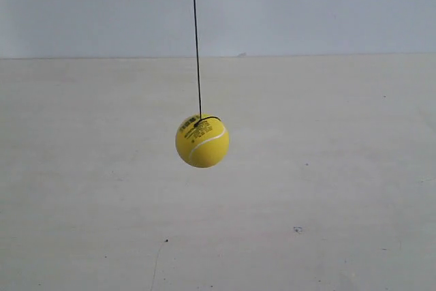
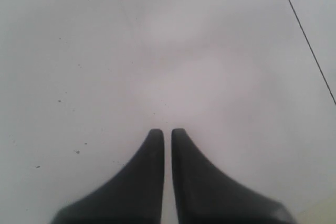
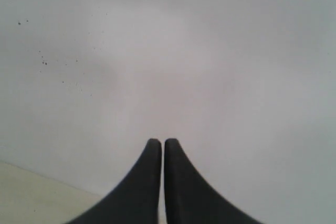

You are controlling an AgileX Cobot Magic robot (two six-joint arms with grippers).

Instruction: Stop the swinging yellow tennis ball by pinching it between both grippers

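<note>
Judge the task as not yet begun: neither arm appears in the exterior view, so you have both approaches to make. The yellow tennis ball (image 1: 202, 141) is round and fuzzy, with a white seam and small dark print. It hangs untouched on a thin dark string (image 1: 197, 46) above the pale matte surface (image 1: 327, 189). The left gripper (image 2: 167, 132) and right gripper (image 3: 161, 141) each show smooth black tapered fingers drawn together, holding nothing.

1 hanging ball (image 1: 202, 141) with open room at its 2 sides.
Its thin string (image 1: 197, 39) crosses the space above.
</note>
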